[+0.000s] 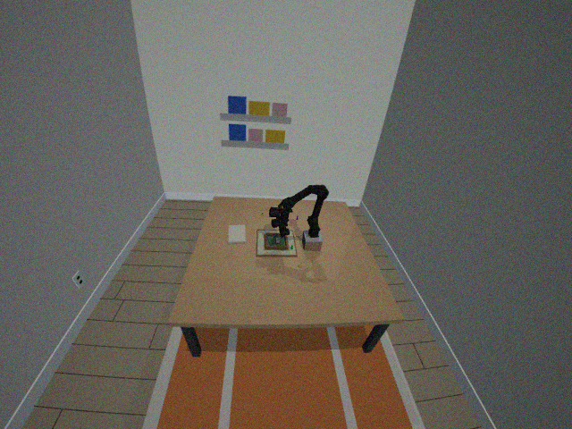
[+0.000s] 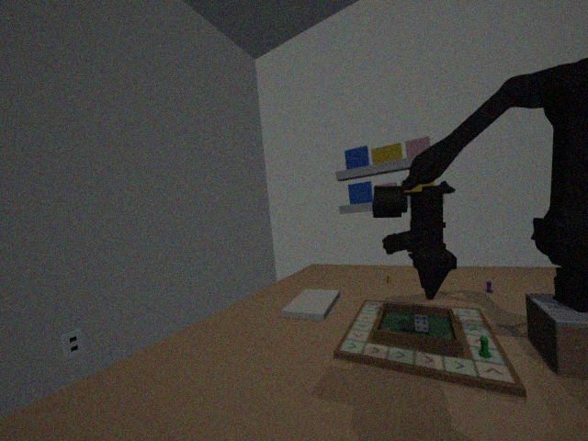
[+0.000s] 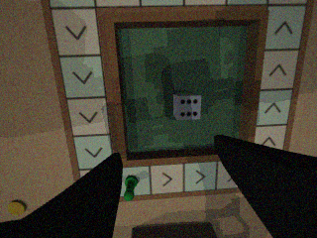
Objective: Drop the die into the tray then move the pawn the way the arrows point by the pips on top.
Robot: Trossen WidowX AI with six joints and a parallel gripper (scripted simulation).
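The white die [image 1: 278, 240] [image 2: 421, 322] [image 3: 187, 107] rests on the green floor of the wooden-walled tray [image 2: 412, 343] [image 3: 110, 89]. Its face towards the wrist camera, the top one, shows two rows of three pips, a six. The green pawn [image 1: 291, 247] [image 2: 484, 347] [image 3: 131, 187] stands on a square of the board [image 2: 352, 346] [image 3: 76, 32], beside the tray. In the wrist view the arrows on its row point right. My gripper [image 2: 430, 297] [image 3: 167, 150] is open and empty, pointing down above the board, clear of die and pawn. Its left finger hides the corner square near the pawn.
A white slab [image 1: 237, 233] [image 2: 311, 303] lies left of the board. A purple piece [image 1: 297, 217] [image 2: 489, 287] and a small yellow piece [image 1: 262, 214] [image 2: 388, 278] stand behind the board. A yellow disc [image 1: 299, 265] [image 3: 17, 207] lies in front. The arm's base block [image 1: 312, 242] is on the right.
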